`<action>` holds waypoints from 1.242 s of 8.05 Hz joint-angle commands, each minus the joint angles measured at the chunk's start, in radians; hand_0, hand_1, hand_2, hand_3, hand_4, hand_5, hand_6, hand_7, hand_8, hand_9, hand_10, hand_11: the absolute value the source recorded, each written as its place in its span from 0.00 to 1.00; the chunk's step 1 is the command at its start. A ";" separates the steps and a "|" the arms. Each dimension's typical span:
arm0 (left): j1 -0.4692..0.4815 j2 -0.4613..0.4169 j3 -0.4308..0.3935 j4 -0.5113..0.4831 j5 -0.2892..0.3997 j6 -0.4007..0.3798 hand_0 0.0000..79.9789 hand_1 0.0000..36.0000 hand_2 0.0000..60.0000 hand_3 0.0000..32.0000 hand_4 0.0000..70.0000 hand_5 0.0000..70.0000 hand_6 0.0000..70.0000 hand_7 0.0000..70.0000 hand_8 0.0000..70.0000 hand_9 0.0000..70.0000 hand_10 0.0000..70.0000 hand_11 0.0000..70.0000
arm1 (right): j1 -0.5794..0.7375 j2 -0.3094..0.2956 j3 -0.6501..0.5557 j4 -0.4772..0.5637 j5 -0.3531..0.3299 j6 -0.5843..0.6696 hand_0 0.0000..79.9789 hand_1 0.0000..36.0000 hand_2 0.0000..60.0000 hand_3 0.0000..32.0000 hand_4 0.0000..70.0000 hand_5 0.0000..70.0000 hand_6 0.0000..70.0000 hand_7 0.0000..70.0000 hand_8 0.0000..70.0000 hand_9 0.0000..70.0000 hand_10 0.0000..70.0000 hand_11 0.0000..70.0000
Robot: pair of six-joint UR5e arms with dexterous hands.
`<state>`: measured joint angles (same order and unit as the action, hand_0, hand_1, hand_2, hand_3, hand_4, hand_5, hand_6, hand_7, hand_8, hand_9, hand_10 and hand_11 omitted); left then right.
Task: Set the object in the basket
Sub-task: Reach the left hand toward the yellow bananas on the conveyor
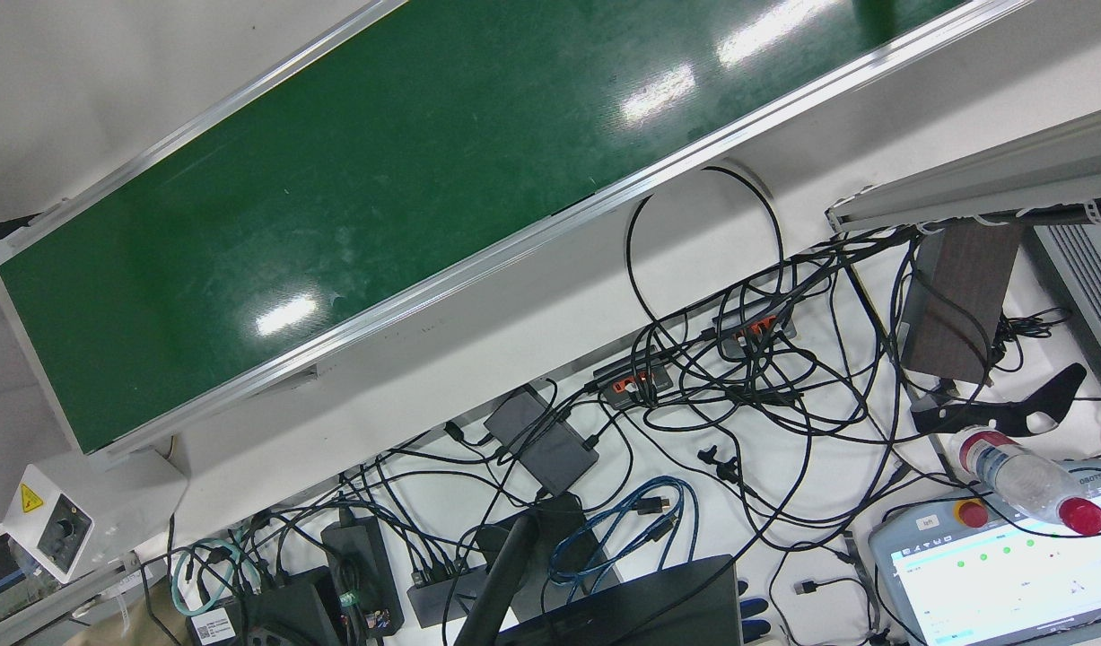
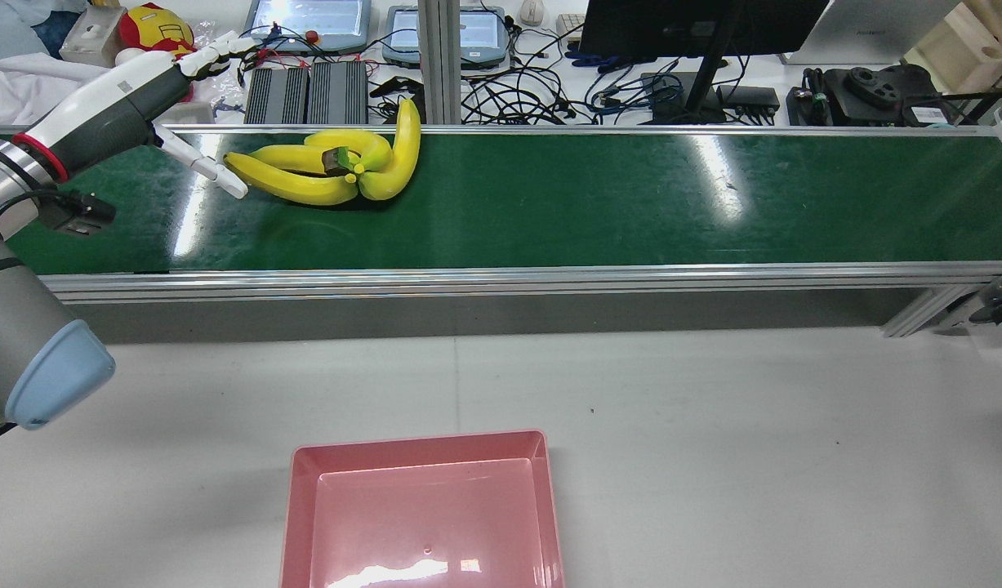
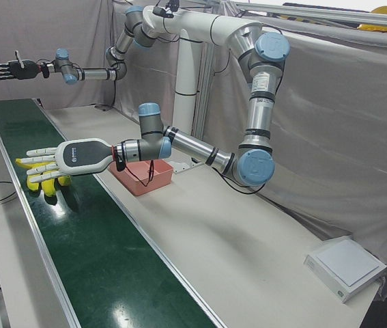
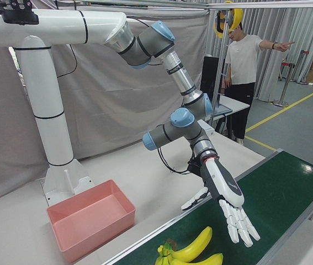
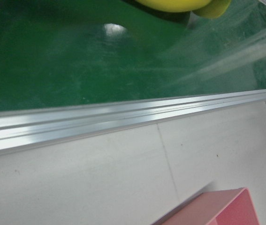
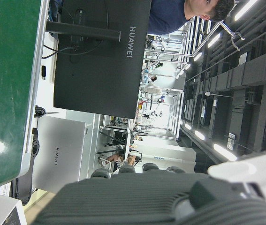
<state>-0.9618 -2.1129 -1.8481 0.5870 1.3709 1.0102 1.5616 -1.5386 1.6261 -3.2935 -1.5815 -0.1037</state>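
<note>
A bunch of yellow bananas (image 2: 337,167) lies on the green conveyor belt (image 2: 631,196), toward its left end in the rear view. My left hand (image 2: 182,106) hovers just left of the bunch, open with fingers spread, holding nothing. The same hand (image 4: 231,212) reaches over the belt above the bananas (image 4: 192,251) in the right-front view. The pink basket (image 2: 419,441) stands empty on the white table in front of the belt. My right hand (image 3: 5,70) is held high and far off, open, fingers spread. The left hand view catches the bananas' edge (image 5: 179,4) and a basket corner (image 5: 226,211).
Aluminium rails (image 2: 501,278) edge the belt. Behind it are cables, tablets and a monitor (image 2: 696,24). A person (image 4: 244,66) stands beyond the belt, one arm stretched out. The white pedestal (image 4: 51,143) rises behind the basket (image 4: 98,232).
</note>
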 commanded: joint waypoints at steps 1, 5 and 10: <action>0.060 -0.004 0.006 0.000 -0.065 0.026 0.77 0.74 0.20 0.01 0.13 0.15 0.00 0.08 0.12 0.15 0.03 0.09 | 0.000 0.000 0.000 0.000 0.000 -0.001 0.00 0.00 0.00 0.00 0.00 0.00 0.00 0.00 0.00 0.00 0.00 0.00; 0.072 -0.002 0.007 -0.001 -0.075 0.045 0.75 0.89 0.64 0.00 0.18 0.08 0.00 0.07 0.11 0.15 0.04 0.11 | 0.000 0.000 0.001 0.000 0.000 0.001 0.00 0.00 0.00 0.00 0.00 0.00 0.00 0.00 0.00 0.00 0.00 0.00; 0.075 0.010 0.010 -0.004 -0.075 0.071 0.77 0.70 0.09 0.11 0.13 0.00 0.00 0.06 0.10 0.14 0.04 0.10 | 0.000 0.000 0.001 0.000 0.000 0.001 0.00 0.00 0.00 0.00 0.00 0.00 0.00 0.00 0.00 0.00 0.00 0.00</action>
<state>-0.8876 -2.1045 -1.8395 0.5830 1.2963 1.0777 1.5616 -1.5386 1.6275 -3.2934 -1.5815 -0.1036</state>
